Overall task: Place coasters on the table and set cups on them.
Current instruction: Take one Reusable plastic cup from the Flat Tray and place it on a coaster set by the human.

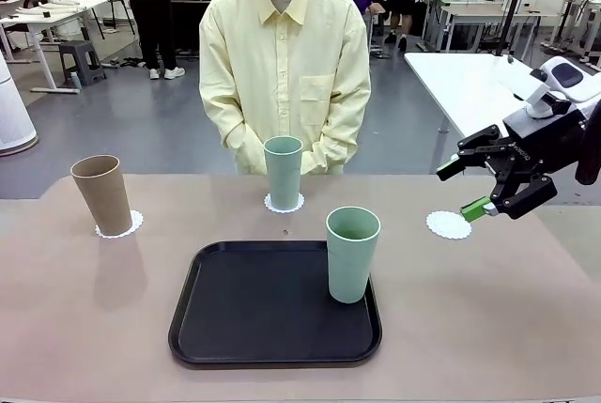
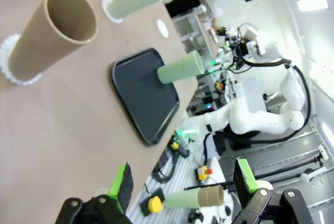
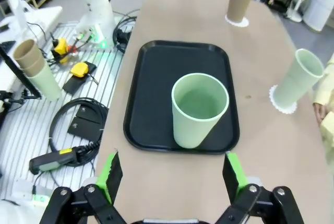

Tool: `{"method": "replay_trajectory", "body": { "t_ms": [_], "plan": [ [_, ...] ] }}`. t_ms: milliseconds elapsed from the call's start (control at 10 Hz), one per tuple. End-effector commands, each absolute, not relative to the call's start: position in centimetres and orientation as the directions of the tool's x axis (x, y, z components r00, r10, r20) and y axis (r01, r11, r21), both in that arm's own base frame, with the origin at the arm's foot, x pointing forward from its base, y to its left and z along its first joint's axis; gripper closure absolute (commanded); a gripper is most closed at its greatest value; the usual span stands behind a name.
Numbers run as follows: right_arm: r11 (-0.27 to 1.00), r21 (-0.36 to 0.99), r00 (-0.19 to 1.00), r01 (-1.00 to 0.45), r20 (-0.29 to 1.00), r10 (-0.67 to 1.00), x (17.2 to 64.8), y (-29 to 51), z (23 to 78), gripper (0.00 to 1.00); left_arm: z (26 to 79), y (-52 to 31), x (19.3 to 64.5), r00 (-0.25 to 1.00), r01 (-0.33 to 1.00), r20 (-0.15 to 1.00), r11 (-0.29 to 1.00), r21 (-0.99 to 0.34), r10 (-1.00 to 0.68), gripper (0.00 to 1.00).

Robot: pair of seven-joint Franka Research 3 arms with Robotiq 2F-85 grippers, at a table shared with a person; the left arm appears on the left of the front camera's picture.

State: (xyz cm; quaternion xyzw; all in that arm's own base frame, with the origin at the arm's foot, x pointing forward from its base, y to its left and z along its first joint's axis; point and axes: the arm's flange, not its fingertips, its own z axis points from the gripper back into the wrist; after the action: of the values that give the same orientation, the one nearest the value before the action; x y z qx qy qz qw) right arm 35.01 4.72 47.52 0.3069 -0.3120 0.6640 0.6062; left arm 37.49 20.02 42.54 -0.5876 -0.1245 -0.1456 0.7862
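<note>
Over the right side of the table (image 1: 526, 309), our right tool (image 1: 453, 193) hangs wide open and empty, just beside the bare coaster (image 1: 448, 224); our left tool (image 2: 183, 181) gapes empty too. Farther in, the last green cup (image 1: 353, 253) stands upright on the black tray (image 1: 254, 309), while the tan cup (image 1: 103, 194) and other green cup (image 1: 283, 172) sit on their doilies (image 1: 131, 224). We should grip that last cup mid-wall, squarely, clear the tray's rim, then centre it on the coaster.
</note>
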Motion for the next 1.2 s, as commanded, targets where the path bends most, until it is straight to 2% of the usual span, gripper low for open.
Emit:
{"method": "replay_trajectory", "body": {
  "t_ms": [0, 200, 500, 800, 1100],
  "plan": [
    [-0.07, -0.027, -0.063, -0.997, 0.81, 0.583, 36.6, 4.0, 43.4, 0.0, 42.8, 19.9, 37.5, 0.931, 0.362, 0.357, 0.273, -0.891, -0.07, 0.0],
    [-0.048, 0.015, -0.014, -0.999, 0.832, 0.555, 38.2, 3.2, 38.4, 0.0, 42.8, 19.9, 37.5, 0.931, 0.362, 0.357, 0.273, -0.891, -0.07, 0.0],
    [-0.089, 0.053, 0.007, -0.995, 0.892, 0.453, 39.2, 3.4, 33.7, 0.0, 42.8, 19.9, 37.5, 0.931, 0.362, 0.357, 0.273, -0.891, -0.07, 0.0],
    [-0.101, 0.012, -0.021, -0.995, 0.946, 0.324, 40.1, 4.3, 31.0, 0.0, 42.8, 19.9, 37.5, 0.931, 0.362, 0.357, 0.273, -0.891, -0.07, 0.0],
    [-0.105, 0.028, -0.008, -0.994, 0.946, 0.323, 40.2, 5.9, 29.4, 0.0, 42.8, 19.9, 37.5, 0.931, 0.362, 0.357, 0.273, -0.891, -0.07, 0.0]
  ]
}}
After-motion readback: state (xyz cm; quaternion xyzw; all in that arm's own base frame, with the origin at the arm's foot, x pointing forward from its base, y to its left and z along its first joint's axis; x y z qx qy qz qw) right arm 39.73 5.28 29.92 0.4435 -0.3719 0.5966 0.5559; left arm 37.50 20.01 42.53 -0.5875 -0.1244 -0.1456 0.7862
